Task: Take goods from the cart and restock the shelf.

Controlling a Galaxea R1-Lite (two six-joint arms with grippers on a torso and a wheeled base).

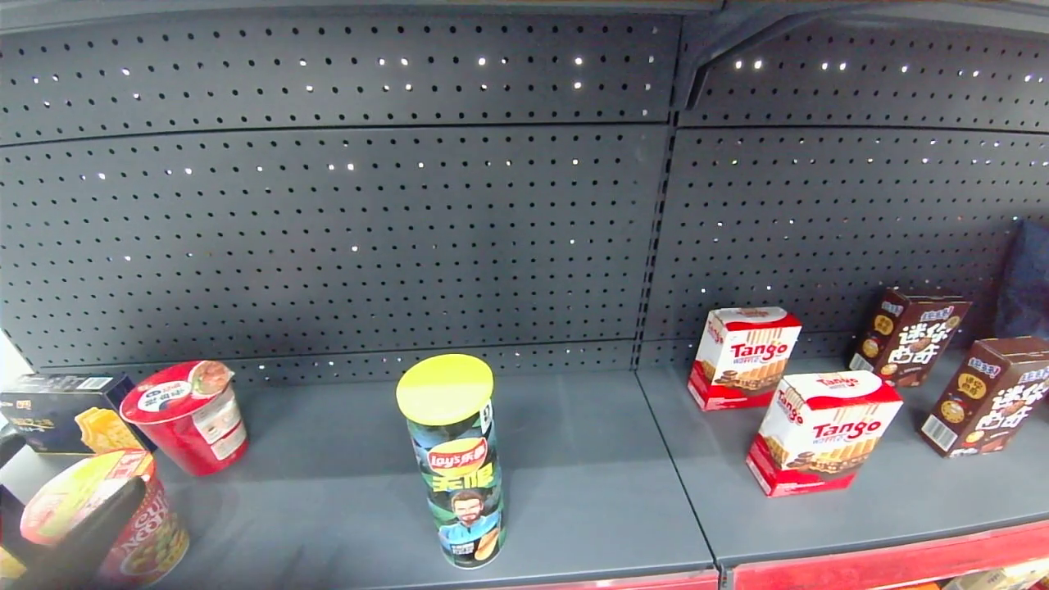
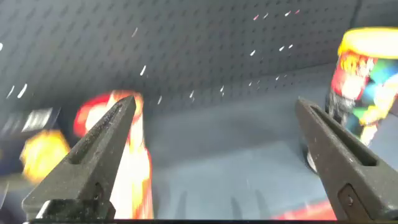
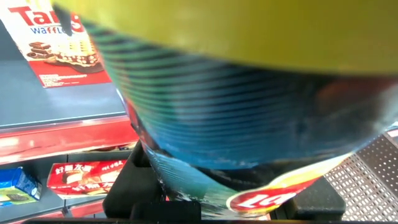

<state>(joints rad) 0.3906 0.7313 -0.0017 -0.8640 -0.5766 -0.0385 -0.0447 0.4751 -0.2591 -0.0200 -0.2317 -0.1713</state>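
Mid-restock, my right gripper (image 3: 230, 196) grasps a yellow-lidded blue-green chip tube (image 3: 236, 118), my left gripper (image 2: 214, 106) gapes empty; next I stand it on the grey metal shelf (image 1: 590, 459) at three o'clock of its twin (image 1: 455, 467).

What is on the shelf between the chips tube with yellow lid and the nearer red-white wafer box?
Nothing. In the head view that stretch of shelf is bare between chips tube and wafer box; only a seam crosses it.

You're in a shop aisle here: dark grey shelf (image 1: 590, 459) with a pegboard back (image 1: 328, 229), red price rail (image 1: 893, 564) along its front edge, and packaged snacks faced out, wafer boxes (image 1: 824, 430), a crisp can (image 1: 455, 459), cup noodles (image 1: 188, 418)
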